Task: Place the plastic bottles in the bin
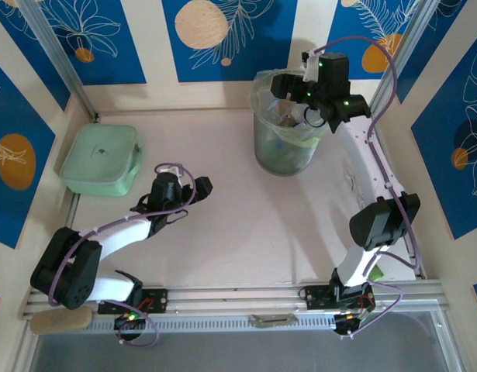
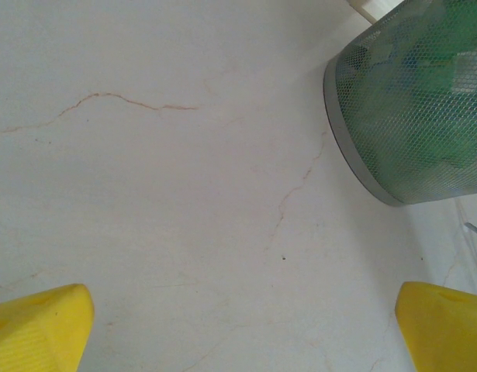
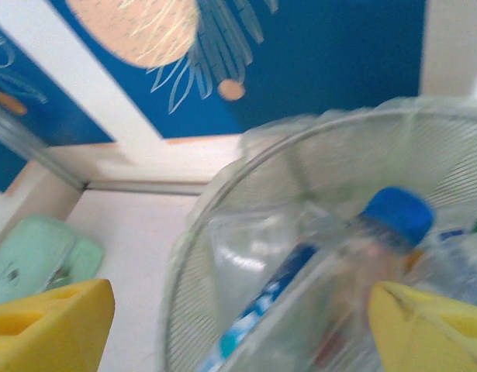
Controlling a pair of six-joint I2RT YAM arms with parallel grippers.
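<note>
The bin (image 1: 285, 143), a tall round mesh bucket lined with a pale green bag, stands at the back of the table. My right gripper (image 1: 300, 97) hovers over its rim, open. In the right wrist view a clear plastic bottle (image 3: 300, 287) with a blue cap (image 3: 397, 213) and a blue label lies blurred inside the bin's rim (image 3: 191, 232), between the spread yellow fingers (image 3: 44, 325) of the right gripper (image 3: 238, 325) and close to the right one. Green and clear bottles show through the bin's mesh wall (image 2: 409, 116). My left gripper (image 2: 246, 325) is open over bare tabletop with nothing between its fingers.
A flat mint-green case (image 1: 100, 159) lies at the table's left, also in the right wrist view (image 3: 29, 260). The left gripper (image 1: 198, 187) rests low at centre-left, well short of the bin. Walls with blue panels close in the back and sides.
</note>
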